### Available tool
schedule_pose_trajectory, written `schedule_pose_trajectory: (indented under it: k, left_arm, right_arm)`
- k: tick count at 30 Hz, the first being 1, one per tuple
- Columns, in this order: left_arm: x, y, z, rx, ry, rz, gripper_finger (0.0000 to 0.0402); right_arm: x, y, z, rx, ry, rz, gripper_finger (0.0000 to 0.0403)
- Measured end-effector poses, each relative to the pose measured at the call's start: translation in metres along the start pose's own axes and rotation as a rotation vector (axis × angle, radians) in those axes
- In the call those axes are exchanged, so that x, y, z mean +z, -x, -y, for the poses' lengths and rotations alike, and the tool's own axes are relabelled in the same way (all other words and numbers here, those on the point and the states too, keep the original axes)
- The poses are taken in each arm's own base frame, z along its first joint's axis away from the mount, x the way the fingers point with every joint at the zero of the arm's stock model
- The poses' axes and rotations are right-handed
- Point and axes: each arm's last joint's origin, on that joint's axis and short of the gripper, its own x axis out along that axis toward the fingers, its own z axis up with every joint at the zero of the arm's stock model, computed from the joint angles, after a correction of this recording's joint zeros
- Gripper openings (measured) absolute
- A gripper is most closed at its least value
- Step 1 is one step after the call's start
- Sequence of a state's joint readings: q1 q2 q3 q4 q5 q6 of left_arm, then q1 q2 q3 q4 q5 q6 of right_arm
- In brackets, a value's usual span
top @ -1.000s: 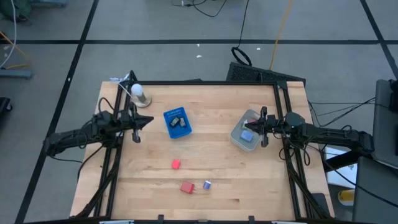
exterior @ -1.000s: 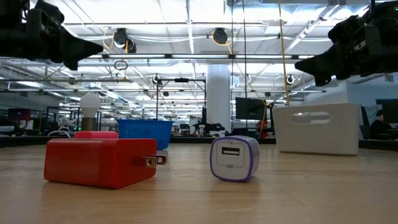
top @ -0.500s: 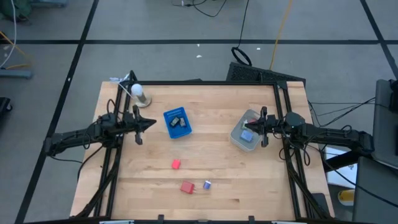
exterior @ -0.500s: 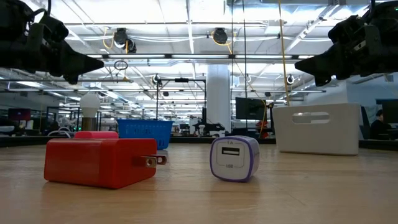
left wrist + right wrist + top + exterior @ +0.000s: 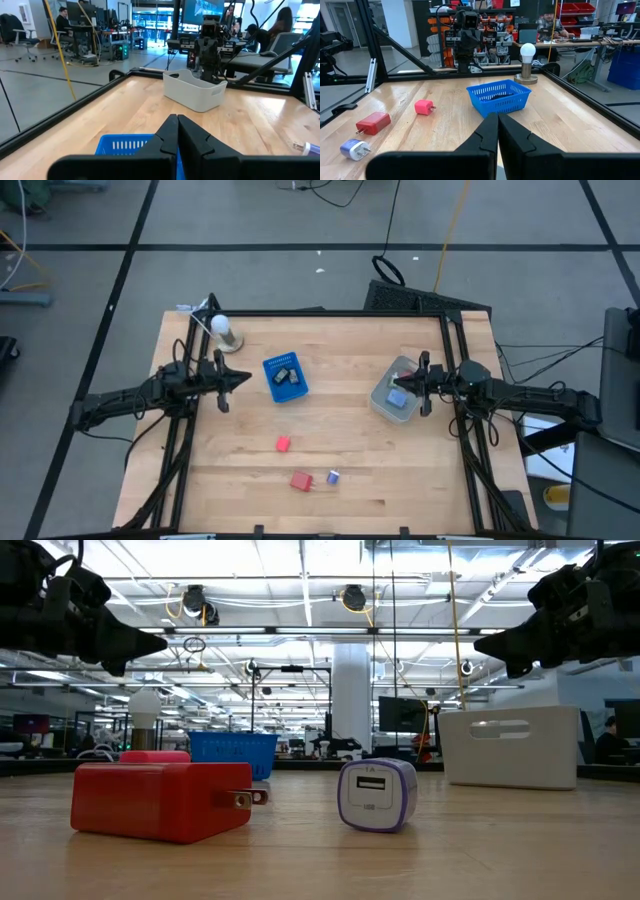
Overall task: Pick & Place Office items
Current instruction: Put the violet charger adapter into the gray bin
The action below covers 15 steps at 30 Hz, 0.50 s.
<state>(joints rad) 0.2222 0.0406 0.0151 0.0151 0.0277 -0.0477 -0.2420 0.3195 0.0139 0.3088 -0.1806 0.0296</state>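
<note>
The left gripper hangs above the table just left of the blue basket, its fingers pressed together and holding nothing. In its wrist view the basket's rim shows just past the fingertips, and farther off stands the grey bin with the other arm behind it.

The right gripper is over the grey bin at the table's right side — fingers likewise clenched on nothing. A light-blue piece lies inside the bin beneath it.

Out from the grippers, the office items lie apart. Two small dark bits sit in the blue basket. A small red block with prongs rests on bare wood toward the middle of the table, well clear of both arms. Nearer the front edge lies a larger red charger, flat on its side, prongs pointing toward the purple-and-white USB plug just beside it — near, not touching. In the low view these two fill the foreground, the plug standing with its socket facing the camera.

At the back left corner a white bulb stands upright on a round base.
</note>
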Motion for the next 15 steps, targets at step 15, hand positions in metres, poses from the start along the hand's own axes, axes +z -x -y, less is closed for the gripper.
schedule_pose_trajectory:
  k: [15]
  left_arm:
    - [0.0,0.0,0.0,0.003,0.053,-0.001,0.0021]
  right_arm:
    - [0.012,-0.002,-0.009,0.122,-0.021,0.105,0.0004]
